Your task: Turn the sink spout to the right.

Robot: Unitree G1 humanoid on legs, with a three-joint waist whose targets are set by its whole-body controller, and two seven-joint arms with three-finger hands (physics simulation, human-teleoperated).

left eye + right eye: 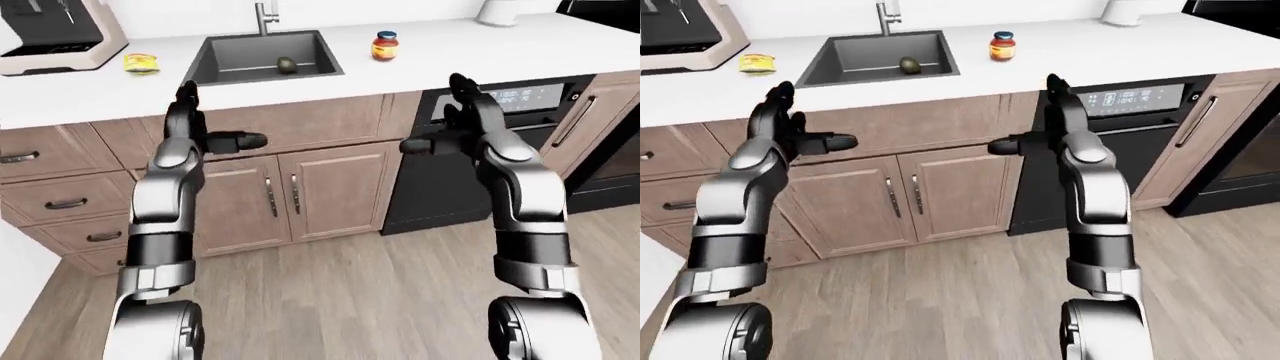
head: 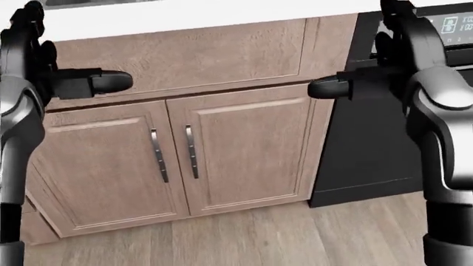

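Approach step: both hands, left hand and right hand, spread wide and empty, well short of spout; step closer, raise right hand to it.

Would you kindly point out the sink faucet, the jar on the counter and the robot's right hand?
sink faucet (image 1: 264, 18), left-eye view, on its upright stem.
jar (image 1: 385, 46), left-eye view, on its label.
right hand (image 1: 1052, 112), right-eye view, mid-hand.
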